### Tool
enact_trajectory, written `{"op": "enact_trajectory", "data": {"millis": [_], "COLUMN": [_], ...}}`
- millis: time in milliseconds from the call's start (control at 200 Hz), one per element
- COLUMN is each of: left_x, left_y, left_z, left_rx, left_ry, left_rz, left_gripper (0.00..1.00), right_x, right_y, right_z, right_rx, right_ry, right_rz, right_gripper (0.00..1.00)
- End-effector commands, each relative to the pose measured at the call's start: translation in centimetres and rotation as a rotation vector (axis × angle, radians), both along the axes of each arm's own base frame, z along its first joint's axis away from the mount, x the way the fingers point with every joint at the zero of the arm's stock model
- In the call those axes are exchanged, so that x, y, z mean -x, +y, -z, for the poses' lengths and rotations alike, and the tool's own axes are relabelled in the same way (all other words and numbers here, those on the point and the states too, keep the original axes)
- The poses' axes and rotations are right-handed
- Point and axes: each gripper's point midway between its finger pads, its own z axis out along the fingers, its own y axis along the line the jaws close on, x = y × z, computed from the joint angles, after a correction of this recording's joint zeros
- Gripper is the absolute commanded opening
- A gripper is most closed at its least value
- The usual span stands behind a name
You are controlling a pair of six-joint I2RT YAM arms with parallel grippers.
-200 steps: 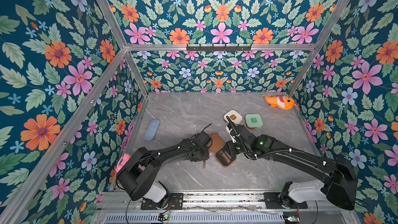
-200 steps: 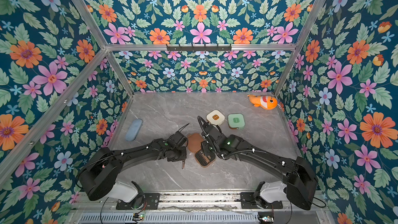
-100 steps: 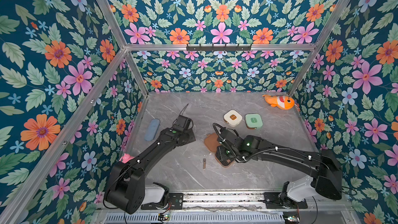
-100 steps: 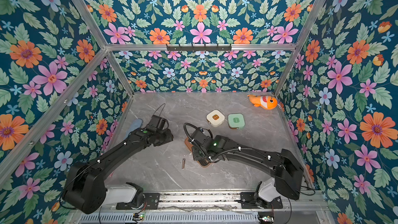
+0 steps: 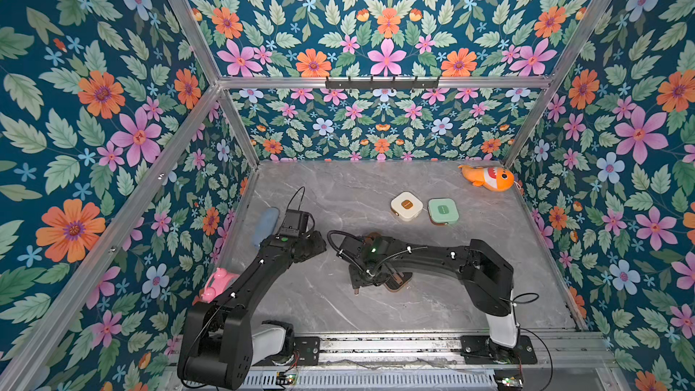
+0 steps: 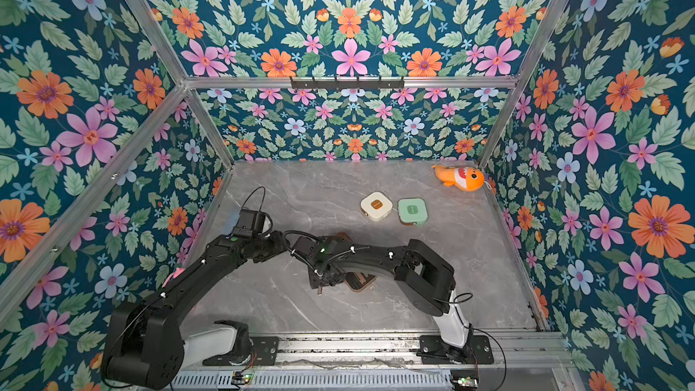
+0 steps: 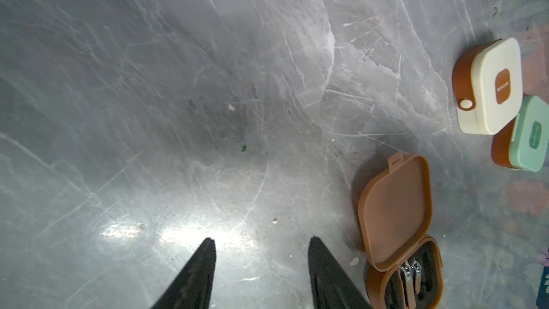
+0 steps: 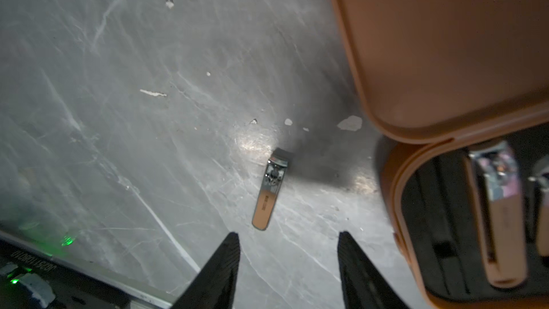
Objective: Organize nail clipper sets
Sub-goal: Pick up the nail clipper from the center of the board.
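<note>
The task's thing now is the loose clipper. It lies flat on the table, beside the brown case but not touching it, about level with the hinge of the case. The case is open, with its lid laid back on the table, and its black tray holds two other clippers.

The right gripper is the nearer one. Its jaws are apart and hold nothing. The clipper lies just ahead of the fingertips, a little toward the finger that is farther from the case. Its long axis runs almost along the direction in which the jaws point, with only a small tilt. The tan handle end is closest to the fingers, and the metal head points away from them, the same way as the heads in the tray.

I judge that the fingers can close across the narrow width if the gripper comes forward and down, with a small shift away from the case.

The left gripper is also open and empty, over bare table farther from the case. Its view does not show the loose clipper. The cream case and the mint case stand closed beyond the lid of the brown case.
</note>
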Motion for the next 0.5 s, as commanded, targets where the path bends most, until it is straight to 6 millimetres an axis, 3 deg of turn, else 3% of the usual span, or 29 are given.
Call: {"op": "enact_trajectory", "data": {"millis": [0, 495], "left_x": [-0.1, 0.4], "left_y": [-0.2, 0.2], "left_z": [-0.1, 0.8], "left_rx": [0.020, 0.038], "left_ry": [-0.025, -0.013], "left_rz": [0.028, 0.026], "left_gripper": [0.53, 0.53], "right_x": [0.3, -0.4], "right_y": [-0.1, 0.3], "right_z": [0.6, 3.6], "right_rx": [0.043, 0.136], "right_ry": [0.029, 0.049], "right_rz": [0.015, 0.007], "right_gripper": [0.53, 0.37]}}
